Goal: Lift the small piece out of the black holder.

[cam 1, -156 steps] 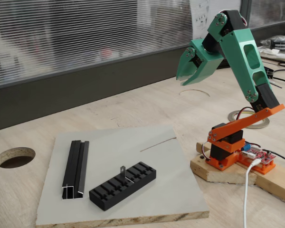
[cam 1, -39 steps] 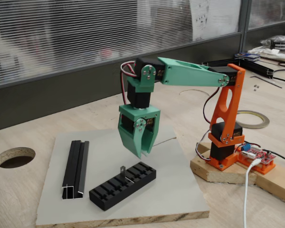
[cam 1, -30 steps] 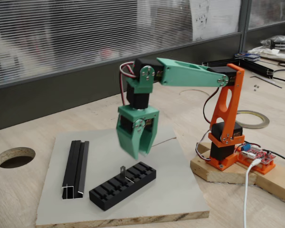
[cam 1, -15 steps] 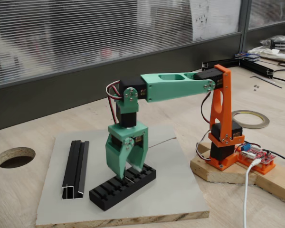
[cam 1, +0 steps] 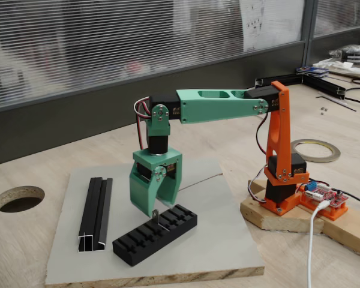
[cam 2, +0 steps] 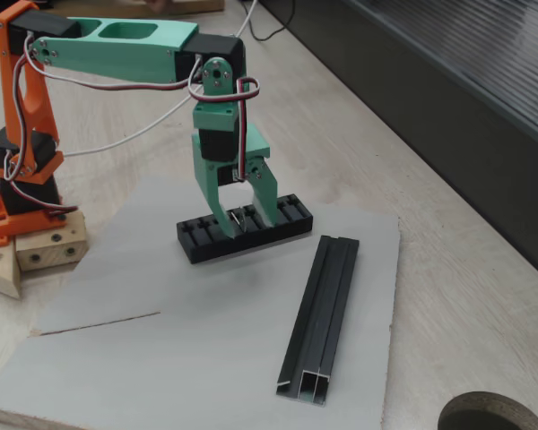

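Note:
The black holder [cam 1: 145, 237] [cam 2: 291, 215] lies on a grey board [cam 1: 219, 243] [cam 2: 161, 358]. The small piece [cam 1: 155, 216] [cam 2: 239, 215], a tiny grey bracket, stands upright in one of the holder's middle slots. My green gripper [cam 1: 159, 210] [cam 2: 245, 215] points straight down over the holder. It is open, with one finger on each side of the small piece. Its fingertips [cam 2: 222, 213] are at about the level of the holder's top, and I cannot tell whether they touch the piece.
A longer black grooved rail [cam 1: 96, 213] [cam 2: 323, 313] lies on the board beside the holder. The orange arm base [cam 1: 282, 186] [cam 2: 22, 152] stands on a wood block off the board. There is a round hole [cam 1: 19, 198] in the table and a tape ring [cam 1: 315, 150].
The arm swung over from the right and came down onto the holder. The jaws opened wider and are now around the small piece, which still stands in its slot.

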Action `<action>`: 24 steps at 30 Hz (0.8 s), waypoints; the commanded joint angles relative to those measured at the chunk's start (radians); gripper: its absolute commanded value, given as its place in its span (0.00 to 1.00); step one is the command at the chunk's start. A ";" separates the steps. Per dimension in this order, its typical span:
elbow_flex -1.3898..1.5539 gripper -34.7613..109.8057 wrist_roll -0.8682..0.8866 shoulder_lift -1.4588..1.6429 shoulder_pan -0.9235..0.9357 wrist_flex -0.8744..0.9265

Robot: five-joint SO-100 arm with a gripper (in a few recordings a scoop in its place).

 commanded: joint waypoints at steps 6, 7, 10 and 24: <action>0.000 0.51 0.005 0.014 -0.014 -0.161; 0.000 0.51 0.005 0.014 -0.014 -0.161; 0.000 0.51 0.005 0.014 -0.014 -0.160; -0.009 0.51 -0.009 0.014 -0.014 -0.023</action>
